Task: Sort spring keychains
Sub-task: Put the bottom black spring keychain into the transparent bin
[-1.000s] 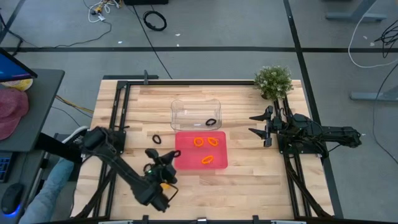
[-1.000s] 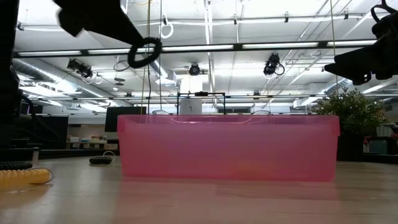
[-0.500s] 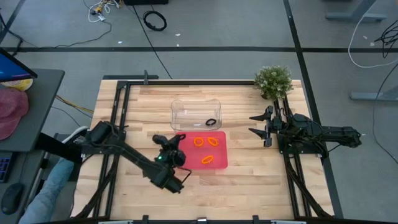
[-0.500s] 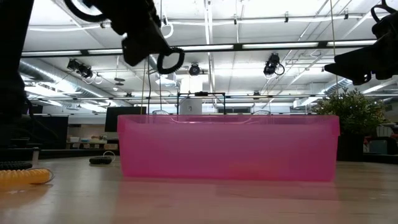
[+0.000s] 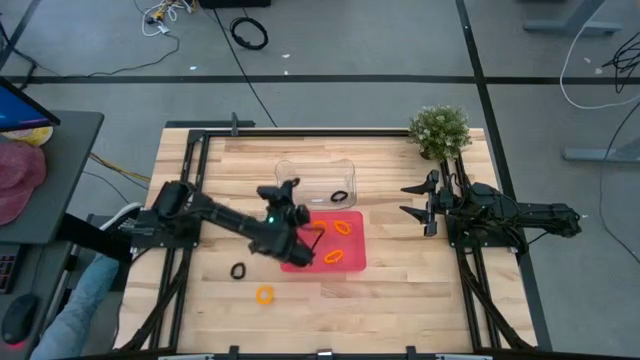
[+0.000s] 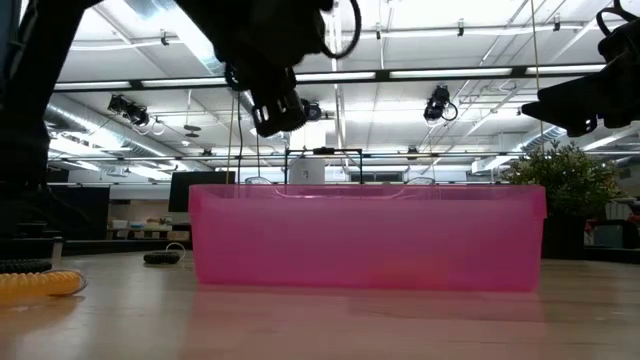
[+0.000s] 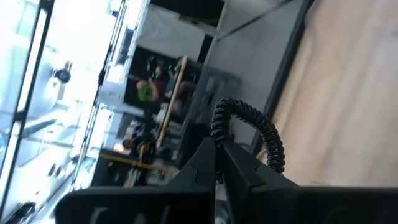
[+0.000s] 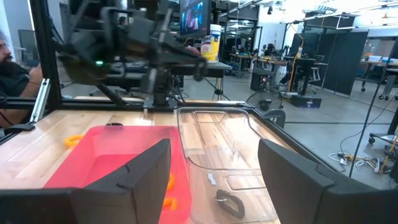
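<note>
My left gripper (image 5: 287, 190) is raised beside the clear container's (image 5: 316, 165) left end and is shut on a black spring keychain (image 7: 249, 132). The keychain shows high up in the low view (image 6: 346, 26). Another black keychain (image 5: 339, 196) lies inside the clear container. Three orange keychains (image 5: 318, 227) (image 5: 342, 226) (image 5: 332, 257) lie in the red tray (image 5: 352, 262). A black keychain (image 5: 238, 270) and an orange one (image 5: 264, 294) lie on the table near its front edge. My right gripper (image 5: 426, 205) hovers open at the table's right side. My left gripper pinches the black keychain between its two fingertips (image 7: 211, 155), at one end of the coiled loop (image 7: 217, 127). The rest of the loop sticks out past the fingertips. The keychain is lifted clear, well above the table.
A potted plant (image 5: 439, 128) stands at the far right corner. The left arm's forearm (image 5: 300, 250) reaches over the red tray's left edge. A black frame (image 5: 200, 140) borders the tabletop. Bare wood lies in front of the tray and to its right.
My left gripper has carried the black keychain from the near-left part of the table toward the far edge and right, rising as it went, and is now at the clear container. This uncovered the black and orange keychains lying near the front edge.
</note>
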Robot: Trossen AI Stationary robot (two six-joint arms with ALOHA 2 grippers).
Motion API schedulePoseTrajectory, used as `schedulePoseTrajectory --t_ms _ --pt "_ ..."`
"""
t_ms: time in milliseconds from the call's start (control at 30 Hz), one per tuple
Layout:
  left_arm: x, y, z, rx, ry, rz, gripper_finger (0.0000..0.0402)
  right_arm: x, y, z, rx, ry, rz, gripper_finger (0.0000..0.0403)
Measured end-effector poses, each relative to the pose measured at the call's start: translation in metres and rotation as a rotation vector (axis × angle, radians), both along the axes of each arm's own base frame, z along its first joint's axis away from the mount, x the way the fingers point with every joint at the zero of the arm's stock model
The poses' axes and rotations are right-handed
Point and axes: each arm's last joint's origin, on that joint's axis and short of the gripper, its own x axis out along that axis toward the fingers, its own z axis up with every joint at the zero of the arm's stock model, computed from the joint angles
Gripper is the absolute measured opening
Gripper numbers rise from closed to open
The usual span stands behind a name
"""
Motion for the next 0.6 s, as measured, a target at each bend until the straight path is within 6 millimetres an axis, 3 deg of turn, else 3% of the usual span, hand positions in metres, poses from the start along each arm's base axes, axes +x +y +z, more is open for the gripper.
schedulePoseTrajectory --t_ms 200,600 --pt "0.007 0.031 0.001 0.04 0.022 0.073 0.001 0.0 0.0 0.0 0.0 0.0 0.0 0.0247" --pt "0.016 0.061 0.001 0.11 -0.05 0.135 0.0008 0.0 0.0 0.0 0.0 0.0 0.0 0.0247"
